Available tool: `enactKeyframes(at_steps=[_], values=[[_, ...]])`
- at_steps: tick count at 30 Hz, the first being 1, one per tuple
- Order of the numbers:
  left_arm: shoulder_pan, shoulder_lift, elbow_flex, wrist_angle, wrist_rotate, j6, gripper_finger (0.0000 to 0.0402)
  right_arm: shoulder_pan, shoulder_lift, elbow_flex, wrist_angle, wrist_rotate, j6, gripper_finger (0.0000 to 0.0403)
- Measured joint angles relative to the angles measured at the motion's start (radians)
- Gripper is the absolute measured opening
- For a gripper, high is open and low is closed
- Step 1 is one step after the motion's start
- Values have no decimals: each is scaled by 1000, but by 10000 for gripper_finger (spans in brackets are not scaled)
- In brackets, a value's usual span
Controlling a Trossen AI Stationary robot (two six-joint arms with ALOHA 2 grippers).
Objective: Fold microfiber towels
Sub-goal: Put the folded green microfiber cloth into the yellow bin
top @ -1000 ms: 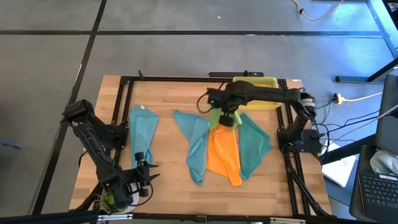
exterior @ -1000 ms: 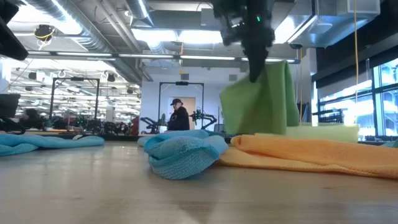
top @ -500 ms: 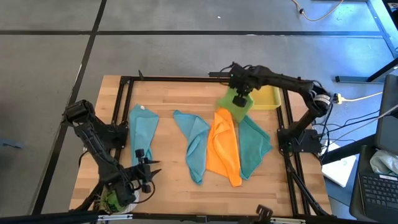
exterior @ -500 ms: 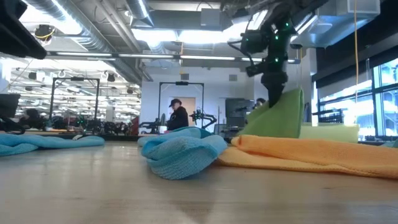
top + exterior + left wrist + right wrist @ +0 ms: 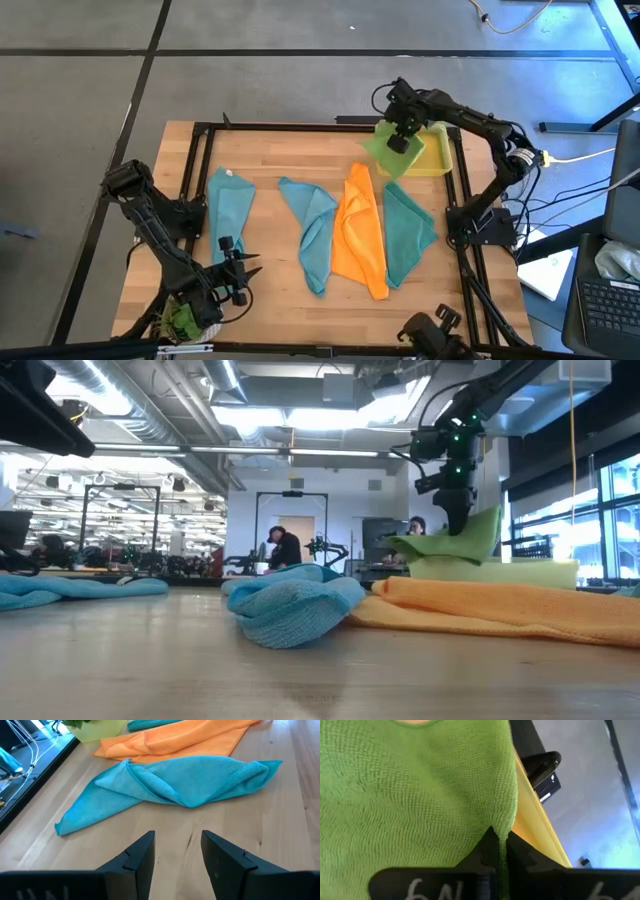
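Pinching the lime green towel by one edge, your right claw hangs over the yellow tray at the far right of the worktop; its fingers are clamped together on the cloth, which droops from them in a soft fold onto the tray's near rim. Your left claw waits raised at the near left corner with its fingers apart, holding nothing, its wrist camera facing the light blue towel.

That crumpled blue towel lies mid-worktop, touching the orange towel, which overlaps the teal towel on its right. Another light blue towel lies apart on the left, a small white tag at its far corner.

Expect all of these to handle as light, limp cloth: they will sag, bunch and cling to the wood rather than hold a crease. You will likely do best taking a corner or hem, not the middle, and pulling the cloth flat before you fold. Watch the overlapping edges, since lifting the orange one could drag its neighbours.
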Motion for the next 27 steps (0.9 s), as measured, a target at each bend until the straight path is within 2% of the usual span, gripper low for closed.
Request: enactKeyframes(at_steps=[9,20,24,27], values=[[0,0,0,0,0,-24,153,-52,96,0,-8,-1,-98,10],[13,0,0,-3,3,-42,153,-58,188,0,32,214,-253,10],[35,0,0,-6,3,-41,153,-62,188,0,48,230,-256,10],[53,0,0,-6,3,-36,153,-62,188,0,47,203,-256,12]])
